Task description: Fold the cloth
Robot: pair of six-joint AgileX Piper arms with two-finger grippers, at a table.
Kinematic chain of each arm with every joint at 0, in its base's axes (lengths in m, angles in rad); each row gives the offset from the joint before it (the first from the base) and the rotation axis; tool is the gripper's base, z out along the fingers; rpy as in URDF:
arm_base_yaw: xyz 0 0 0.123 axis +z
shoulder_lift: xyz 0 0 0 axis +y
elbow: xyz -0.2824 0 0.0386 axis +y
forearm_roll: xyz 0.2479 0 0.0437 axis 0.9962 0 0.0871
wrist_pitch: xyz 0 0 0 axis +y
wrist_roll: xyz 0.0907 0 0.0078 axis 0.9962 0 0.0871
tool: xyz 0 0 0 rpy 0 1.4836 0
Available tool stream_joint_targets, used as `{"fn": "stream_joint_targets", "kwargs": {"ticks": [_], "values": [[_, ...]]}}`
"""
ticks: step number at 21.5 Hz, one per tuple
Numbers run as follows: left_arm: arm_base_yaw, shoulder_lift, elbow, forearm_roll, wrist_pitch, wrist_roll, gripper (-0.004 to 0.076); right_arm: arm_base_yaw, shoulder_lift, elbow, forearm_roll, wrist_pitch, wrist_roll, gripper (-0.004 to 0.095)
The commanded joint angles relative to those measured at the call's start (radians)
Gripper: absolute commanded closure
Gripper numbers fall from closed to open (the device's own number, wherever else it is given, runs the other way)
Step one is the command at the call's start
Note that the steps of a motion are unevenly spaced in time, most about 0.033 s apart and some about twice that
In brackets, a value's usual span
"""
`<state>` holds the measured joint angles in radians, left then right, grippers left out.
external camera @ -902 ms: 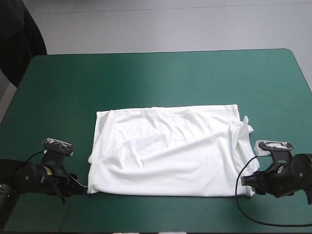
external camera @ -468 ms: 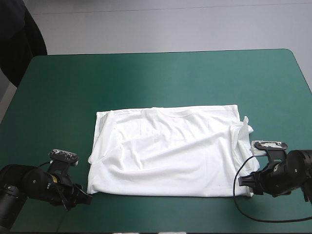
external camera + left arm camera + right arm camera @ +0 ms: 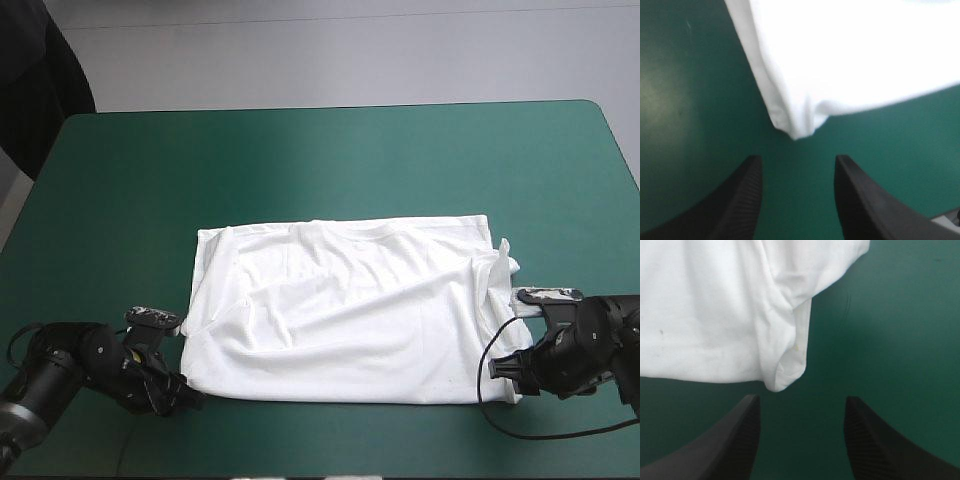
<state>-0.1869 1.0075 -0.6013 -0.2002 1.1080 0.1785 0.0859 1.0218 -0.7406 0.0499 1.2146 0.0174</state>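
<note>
Now, one teal-green table cover (image 3: 320, 150) w/ one white short-sleeved T-shirt (image 3: 345, 310) spread flat, wrinkled, near the front-centre, long axis left-right across the table. Two arms, both low by the near edge, angled inward: left gripper (image 3: 190, 400) at the shirt's near-left corner, right gripper (image 3: 505, 372) at the near-right. Both pairs of black fingers (image 3: 740, 200) stand apart, gripping nothing; each corner lies just ahead of the gap.

T-shirt (image 3: 345, 310) flat on table (image 3: 330, 150), toward the near edge, about midway across. Left gripper (image 3: 188, 400) low at T-shirt's near left corner, corner just ahead of it, apart. Right gripper (image 3: 502, 372) likewise at near right corner.
</note>
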Motion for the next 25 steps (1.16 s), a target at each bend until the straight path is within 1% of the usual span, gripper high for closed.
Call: {"fn": "stream_joint_targets", "kwargs": {"ticks": [1, 3, 4, 5, 6, 10, 11, 12, 14, 15, 16, 17, 25], "values": [[-0.004, 0.058, -0.022, -0.018, -0.072, 0.014, 0.0381, 0.001, 0.007, -0.025, -0.008, -0.018, -0.003, 0.0410], [-0.004, 0.091, -0.025, -0.023, -0.100, 0.014, 0.0346, 0.001, 0.015, -0.025, -0.008, -0.018, -0.003, 0.0409], [-0.004, 0.108, -0.027, -0.027, -0.109, 0.014, 0.0316, 0.001, 0.019, -0.025, -0.006, -0.020, -0.003, 0.0410], [-0.004, 0.137, -0.033, -0.033, -0.127, 0.014, 0.0271, 0.001, 0.024, -0.027, -0.006, -0.020, -0.005, 0.0410], [-0.004, 0.152, -0.033, -0.033, -0.138, 0.014, 0.0257, 0.001, 0.026, -0.030, -0.003, -0.020, -0.011, 0.0410], [-0.004, 0.231, -0.033, -0.062, -0.183, 0.033, 0.0255, 0.001, 0.057, -0.056, 0.000, -0.029, -0.017, 0.0410], [-0.004, 0.243, -0.033, -0.080, -0.187, 0.042, 0.0287, 0.001, 0.067, -0.055, 0.000, -0.036, -0.017, 0.0410], [-0.004, 0.250, -0.033, -0.091, -0.187, 0.044, 0.0336, 0.001, 0.072, -0.057, 0.000, -0.038, -0.017, 0.0410], [-0.004, 0.254, -0.033, -0.095, -0.187, 0.059, 0.0563, 0.001, 0.080, -0.056, 0.000, -0.038, -0.017, 0.0410], [-0.004, 0.254, -0.033, -0.095, -0.187, 0.061, 0.0626, 0.001, 0.082, -0.056, 0.000, -0.038, -0.017, 0.0410], [-0.004, 0.254, -0.033, -0.095, -0.187, 0.061, 0.0720, 0.001, 0.085, -0.056, 0.000, -0.038, -0.011, 0.0410], [-0.004, 0.254, -0.033, -0.095, -0.187, 0.063, 0.0731, 0.001, 0.088, -0.056, 0.000, -0.038, -0.009, 0.0410], [-0.004, 0.254, -0.033, -0.107, -0.177, 0.084, 0.0733, 0.001, 0.182, -0.042, 0.031, -0.037, -0.017, 0.0410]]}}
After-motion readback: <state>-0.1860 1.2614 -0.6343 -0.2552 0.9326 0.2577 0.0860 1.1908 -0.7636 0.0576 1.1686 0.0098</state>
